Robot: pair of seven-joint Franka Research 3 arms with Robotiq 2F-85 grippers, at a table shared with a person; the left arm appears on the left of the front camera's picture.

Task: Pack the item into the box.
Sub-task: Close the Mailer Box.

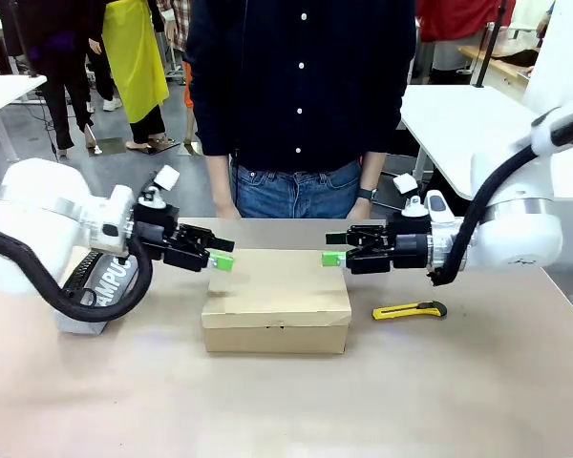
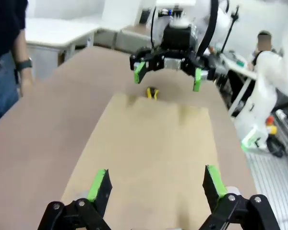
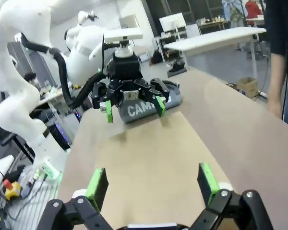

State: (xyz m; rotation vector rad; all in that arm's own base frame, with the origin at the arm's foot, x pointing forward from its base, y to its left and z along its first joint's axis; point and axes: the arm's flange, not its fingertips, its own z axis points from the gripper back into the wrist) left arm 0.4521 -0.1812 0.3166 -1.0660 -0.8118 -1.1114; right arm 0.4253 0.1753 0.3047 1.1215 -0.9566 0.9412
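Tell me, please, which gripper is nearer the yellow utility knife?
Right. The right gripper hovers above the box's right end, near the knife; the left gripper hovers at the box's left end.

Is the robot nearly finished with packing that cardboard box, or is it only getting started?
Hard to say for sure. The box sits shut on the table, its flap down, so what is inside cannot be seen. Nothing is in hand: the left gripper and right gripper hover open and empty over opposite ends of the lid. A yellow knife and a grey pouch lie beside the box.

Yellow knife [image 1: 410, 310], grey pouch [image 1: 103, 286]
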